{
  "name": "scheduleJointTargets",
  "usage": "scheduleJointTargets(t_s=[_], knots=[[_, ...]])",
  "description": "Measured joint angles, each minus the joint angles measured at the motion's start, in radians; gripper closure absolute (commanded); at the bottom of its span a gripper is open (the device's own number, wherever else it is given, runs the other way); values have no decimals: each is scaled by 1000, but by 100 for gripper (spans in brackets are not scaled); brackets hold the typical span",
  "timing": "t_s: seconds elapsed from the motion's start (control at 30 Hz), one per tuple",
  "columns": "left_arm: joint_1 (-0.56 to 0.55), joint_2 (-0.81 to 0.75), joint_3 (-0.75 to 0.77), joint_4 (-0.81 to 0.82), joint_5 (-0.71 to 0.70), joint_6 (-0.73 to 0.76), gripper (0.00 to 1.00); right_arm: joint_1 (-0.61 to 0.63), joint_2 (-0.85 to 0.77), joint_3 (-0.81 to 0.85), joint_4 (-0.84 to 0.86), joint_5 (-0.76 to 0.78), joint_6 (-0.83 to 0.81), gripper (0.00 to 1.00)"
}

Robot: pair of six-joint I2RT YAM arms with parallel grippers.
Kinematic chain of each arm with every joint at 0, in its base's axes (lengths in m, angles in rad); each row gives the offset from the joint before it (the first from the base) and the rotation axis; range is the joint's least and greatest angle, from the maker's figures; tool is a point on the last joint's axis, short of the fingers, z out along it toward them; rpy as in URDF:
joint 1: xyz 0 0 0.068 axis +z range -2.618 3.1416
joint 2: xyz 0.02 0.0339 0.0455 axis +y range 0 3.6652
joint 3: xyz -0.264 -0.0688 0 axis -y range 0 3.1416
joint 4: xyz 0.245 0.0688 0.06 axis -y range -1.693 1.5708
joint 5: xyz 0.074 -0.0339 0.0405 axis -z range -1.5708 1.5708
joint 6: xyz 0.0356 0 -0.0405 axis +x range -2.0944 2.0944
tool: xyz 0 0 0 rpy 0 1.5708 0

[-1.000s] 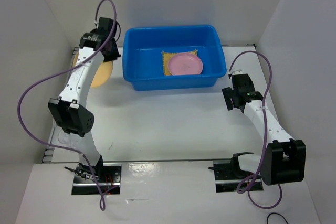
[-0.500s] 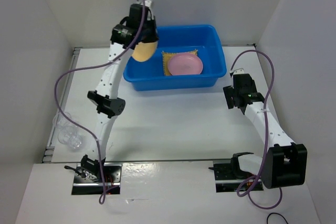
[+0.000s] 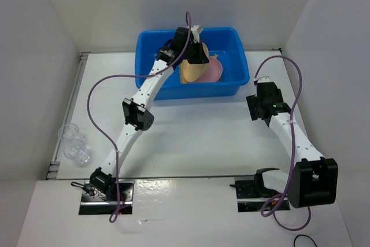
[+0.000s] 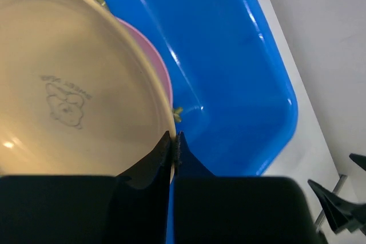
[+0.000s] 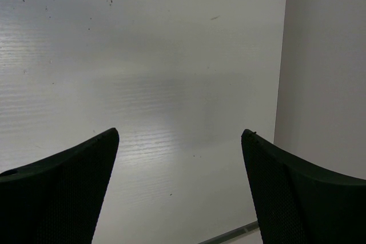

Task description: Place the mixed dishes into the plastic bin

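Observation:
My left gripper (image 3: 196, 56) is shut on the rim of the tan-orange plate (image 3: 192, 70) and holds it tilted over the blue plastic bin (image 3: 150, 62). In the left wrist view the left gripper (image 4: 174, 139) pinches the tan-orange plate (image 4: 74, 90) at its edge, above the pink plate (image 4: 162, 72) and the blue bin (image 4: 229, 72). The pink plate (image 3: 214, 70) lies on the woven mat (image 3: 182, 75) in the bin, both partly hidden. Two clear cups (image 3: 74, 143) stand at the table's left edge. My right gripper (image 3: 254, 108) is open and empty over bare table, right of the bin; it also shows in the right wrist view (image 5: 180, 135).
White walls enclose the table on the left, back and right (image 5: 326, 55). The left arm (image 3: 139, 114) stretches diagonally across the table's middle toward the bin.
My left gripper has carried the tan-orange plate from left of the bin rightward to over the pink plate. The right arm has barely moved.

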State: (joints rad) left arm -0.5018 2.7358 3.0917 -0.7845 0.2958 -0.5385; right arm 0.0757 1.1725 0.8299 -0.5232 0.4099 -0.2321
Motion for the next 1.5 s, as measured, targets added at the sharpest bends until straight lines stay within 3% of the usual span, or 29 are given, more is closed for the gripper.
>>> scheduleJointTargets(t_s=[0.17, 0.43, 0.57, 0.6, 0.67, 0.73, 1.07, 1.2, 1.33, 1.4, 1.5], knots=[[0, 75, 0, 123, 45, -74, 100, 0, 0, -1, 0, 6, 0, 8], [0, 128, 12, 272, 93, -164, 84, 0, 1, -1, 3, 26, 7, 7], [0, 159, 13, 284, 107, -196, 51, 0, 6, -1, 6, 36, 8, 7], [0, 169, 13, 279, 106, -201, 34, 0, 8, -1, 7, 39, 7, 7], [0, 181, 13, 259, 105, -202, 13, 0, 13, -1, 8, 43, 8, 7], [0, 184, 13, 233, 105, -200, 0, 0, 15, -1, 8, 46, 10, 7], [-6, 122, 10, 97, -4, -116, 0, 0, 15, -1, 8, 51, 12, 7], [-7, -50, -7, -44, -187, -33, 0, 0, 15, -2, 9, 51, 13, 7], [-3, -326, -50, -244, -483, 12, 2, 0, 15, -2, 10, 51, 15, 7], [13, -496, -196, -294, -599, -17, 22, 0, 15, -2, 10, 51, 15, 7], [87, -762, -542, -350, -729, -113, 26, 5, 15, -2, 12, 50, 15, 7]])
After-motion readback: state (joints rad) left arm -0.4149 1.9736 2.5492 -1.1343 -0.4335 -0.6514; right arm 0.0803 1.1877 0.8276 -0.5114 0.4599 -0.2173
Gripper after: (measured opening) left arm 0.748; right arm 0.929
